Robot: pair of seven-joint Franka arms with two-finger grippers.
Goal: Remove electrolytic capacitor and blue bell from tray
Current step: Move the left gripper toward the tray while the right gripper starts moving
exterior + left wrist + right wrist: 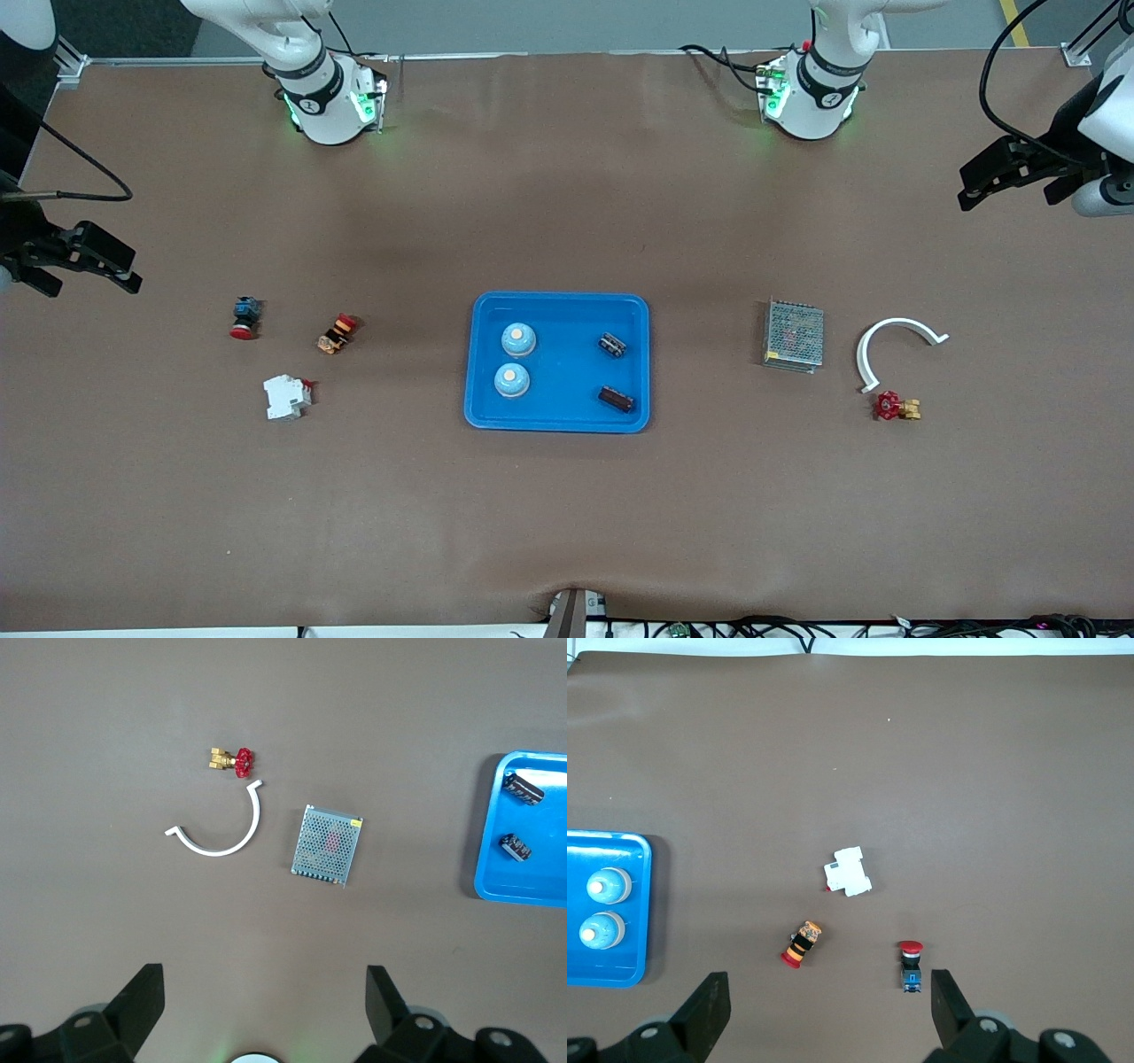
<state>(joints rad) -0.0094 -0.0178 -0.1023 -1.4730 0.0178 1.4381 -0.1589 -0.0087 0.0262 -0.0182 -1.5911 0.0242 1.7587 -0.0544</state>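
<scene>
Both arms wait at the worktop's ends, each end effector spread wide and holding nothing: the left end effector [1019,182] hangs over the left arm's end of the worktop [567,514], the right end effector [75,266] over the right arm's end. In the blue tray [483,416] at the centre lie two bells [518,338] [511,380] toward the right arm's end and two capacitors [612,345] [616,399] toward the left arm's. The left wrist view shows the mesh box [329,846], white arc [221,828], red valve [232,762] and only the tray's capacitor end; the right wrist view shows the white breaker [848,873], striped part [801,943], red button [911,964] and the bells. Bare brown worktop lies between tray and front edge.
</scene>
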